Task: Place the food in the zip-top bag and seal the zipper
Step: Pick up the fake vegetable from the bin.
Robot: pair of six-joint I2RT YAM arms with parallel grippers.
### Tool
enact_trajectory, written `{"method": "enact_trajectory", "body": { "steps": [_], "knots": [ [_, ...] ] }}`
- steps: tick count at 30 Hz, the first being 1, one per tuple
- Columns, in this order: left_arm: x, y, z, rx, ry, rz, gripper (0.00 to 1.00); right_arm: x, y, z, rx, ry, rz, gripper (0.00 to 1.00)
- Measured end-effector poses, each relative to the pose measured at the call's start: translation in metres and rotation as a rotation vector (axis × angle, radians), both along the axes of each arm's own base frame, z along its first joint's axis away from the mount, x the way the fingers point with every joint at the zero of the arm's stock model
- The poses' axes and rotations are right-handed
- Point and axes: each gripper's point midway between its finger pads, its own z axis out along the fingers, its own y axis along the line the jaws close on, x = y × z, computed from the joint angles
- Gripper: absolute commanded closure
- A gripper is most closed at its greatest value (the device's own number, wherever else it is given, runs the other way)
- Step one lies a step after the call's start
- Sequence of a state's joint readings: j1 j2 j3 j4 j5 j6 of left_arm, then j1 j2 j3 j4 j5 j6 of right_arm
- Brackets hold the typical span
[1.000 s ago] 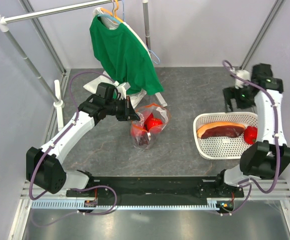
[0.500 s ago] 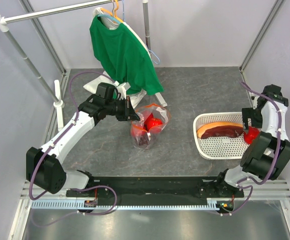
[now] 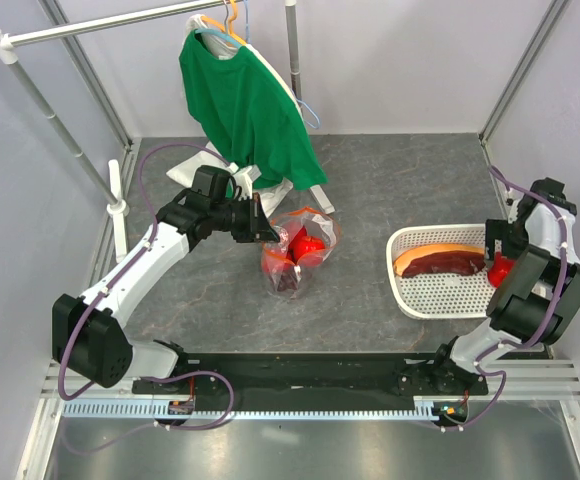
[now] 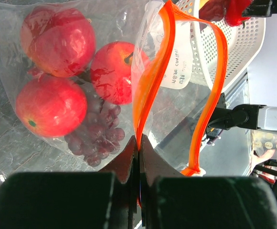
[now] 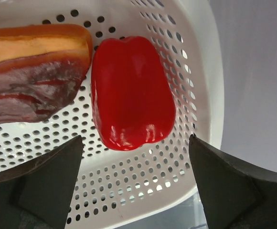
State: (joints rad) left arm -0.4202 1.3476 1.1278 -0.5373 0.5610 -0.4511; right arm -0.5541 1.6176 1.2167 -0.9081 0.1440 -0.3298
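From above we see only a sliver of the red bell pepper (image 3: 499,268); the right arm (image 3: 540,285) covers the rest. Its wrist camera crops the meat slab (image 5: 28,81) and the white basket (image 5: 207,71). The left gripper (image 4: 139,145) hides the zipper (image 4: 153,71) where it pinches, and the zip-top bag (image 4: 114,24) runs off the frame's top. Overhead, the grape bunch (image 3: 287,282) is a dark blur.

Clear zip-top bag (image 3: 300,262) is seen lying mid-table w/ mouth open. 3 glossy red fruits (image 4: 57,36) & a dark grape bunch (image 4: 98,136) are held inside. Orange zipper (image 4: 153,81) is unsealed, spread in a loop. Red bell pepper (image 5: 131,93) is laid in white basket (image 5: 205,71), approx. 3 o'clock from bag.
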Motion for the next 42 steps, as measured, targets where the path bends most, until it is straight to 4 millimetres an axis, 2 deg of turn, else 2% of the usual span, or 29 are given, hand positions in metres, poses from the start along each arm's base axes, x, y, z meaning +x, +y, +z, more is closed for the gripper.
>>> {"method": "enact_trajectory", "body": {
  "steps": [6,19,24,25,31,35,37,40,41,42],
  "knots": [
    [0.000,0.000,0.000,0.000,0.000,0.000,0.98,0.009,-0.001,-0.004,0.002,-0.039,-0.017,0.02],
    [0.000,0.001,0.000,-0.002,0.002,0.001,0.98,0.014,0.003,-0.030,0.045,-0.031,-0.036,0.04],
    [-0.001,0.000,0.001,-0.008,0.006,-0.007,0.98,0.011,0.011,-0.036,0.086,-0.032,-0.046,0.12],
    [-0.001,0.000,0.001,-0.010,0.006,-0.008,0.98,0.011,0.012,-0.037,0.092,-0.032,-0.048,0.17],
    [-0.002,0.000,0.001,-0.011,0.007,-0.010,0.98,0.011,0.015,-0.036,0.109,-0.036,-0.049,0.32],
    [-0.002,0.000,0.001,-0.011,0.006,-0.010,0.98,0.013,0.016,-0.028,0.115,-0.043,-0.042,0.32],
    [-0.002,-0.001,0.002,-0.011,0.006,-0.010,0.98,0.014,0.016,-0.017,0.113,-0.055,-0.032,0.33],
    [-0.002,-0.001,0.002,-0.011,0.006,-0.011,0.98,0.019,0.018,0.009,0.103,-0.108,-0.007,0.35],
    [-0.002,-0.001,0.002,-0.012,0.006,-0.012,0.98,0.023,0.022,0.034,0.103,-0.170,0.016,0.36],
    [-0.002,-0.001,0.002,-0.012,0.006,-0.012,0.98,0.026,0.024,0.046,0.104,-0.201,0.027,0.37]
  ]
}}
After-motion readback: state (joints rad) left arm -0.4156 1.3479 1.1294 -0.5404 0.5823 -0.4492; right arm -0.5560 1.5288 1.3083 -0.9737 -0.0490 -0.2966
